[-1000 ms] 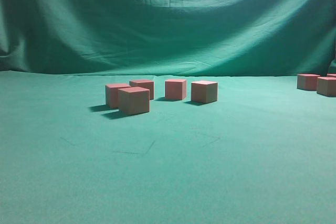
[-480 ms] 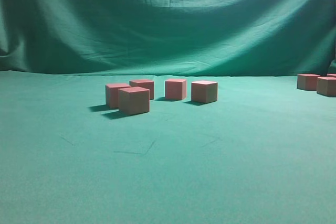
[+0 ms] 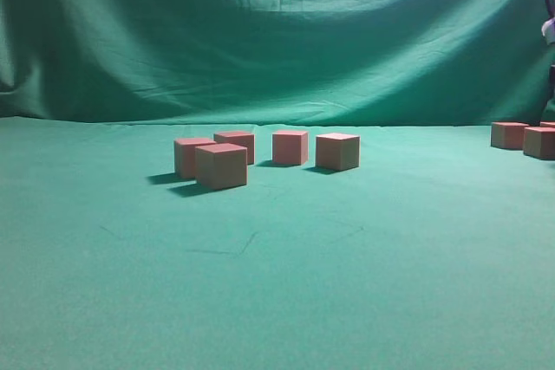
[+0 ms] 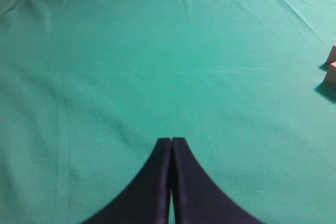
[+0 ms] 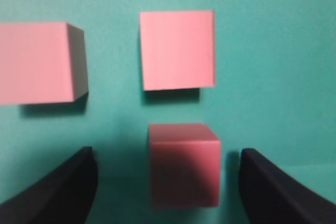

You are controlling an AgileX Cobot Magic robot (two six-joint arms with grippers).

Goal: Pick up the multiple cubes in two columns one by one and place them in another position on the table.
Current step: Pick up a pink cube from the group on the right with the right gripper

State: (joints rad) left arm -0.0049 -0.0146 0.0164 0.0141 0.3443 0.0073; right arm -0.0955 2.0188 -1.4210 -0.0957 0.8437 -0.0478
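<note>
Several pinkish-red cubes (image 3: 220, 165) stand in a loose group mid-table on the green table (image 3: 277, 283). More cubes (image 3: 509, 134) sit at the far right edge. In the right wrist view my right gripper (image 5: 168, 156) is open, its dark fingers (image 5: 68, 187) on either side of one cube (image 5: 184, 163) with a gap on both sides. Beyond that cube lie another cube (image 5: 177, 50) and one to the left (image 5: 39, 61). My left gripper (image 4: 171, 141) is shut on nothing above bare cloth, with cube corners (image 4: 331, 73) at its right edge.
A draped green backdrop (image 3: 277, 32) closes off the far side. A small piece of the right arm (image 3: 549, 30) shows at the upper right edge of the exterior view. Faint creases mark the cloth in front of the middle cubes.
A bit of the right arm has come into the exterior view at the upper right edge. The cubes have not moved.
</note>
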